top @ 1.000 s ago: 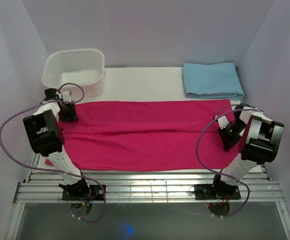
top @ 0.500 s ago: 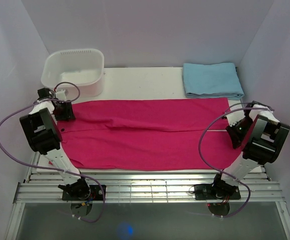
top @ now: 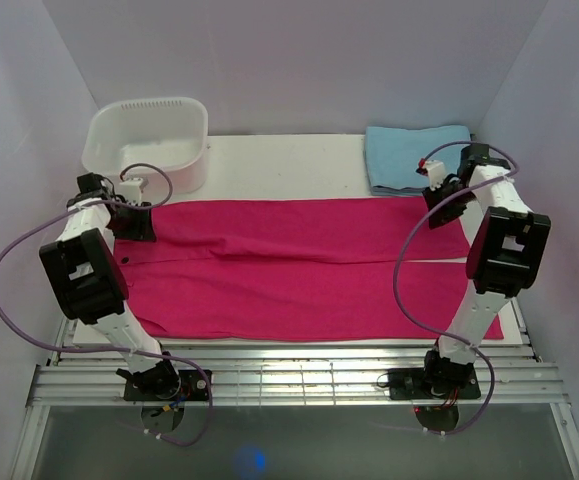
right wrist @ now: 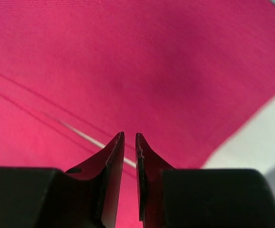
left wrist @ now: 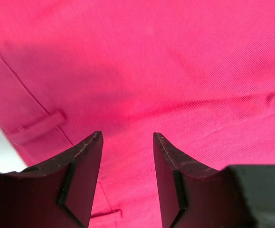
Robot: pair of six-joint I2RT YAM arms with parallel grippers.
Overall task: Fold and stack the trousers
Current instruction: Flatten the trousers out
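Note:
The magenta-pink trousers point(top: 299, 265) lie spread flat across the table, legs side by side with a seam line between them. My left gripper point(top: 137, 222) is over the far left corner by the waistband. In the left wrist view it point(left wrist: 126, 135) is open and empty just above the fabric point(left wrist: 151, 61), with a belt loop point(left wrist: 37, 126) at the left. My right gripper point(top: 439, 205) is over the far right corner. In the right wrist view it point(right wrist: 129, 135) has its jaws nearly together with nothing between them, above the fabric point(right wrist: 128, 57).
A white basin point(top: 149, 140) stands at the back left, close to my left gripper. A folded light blue cloth point(top: 409, 150) lies at the back right, just beyond my right gripper. Metal rails point(top: 289, 375) run along the near edge. Walls close both sides.
My right gripper has swung from the trousers' right end toward the far right corner by the blue cloth. My left gripper has shifted only slightly at the far left corner.

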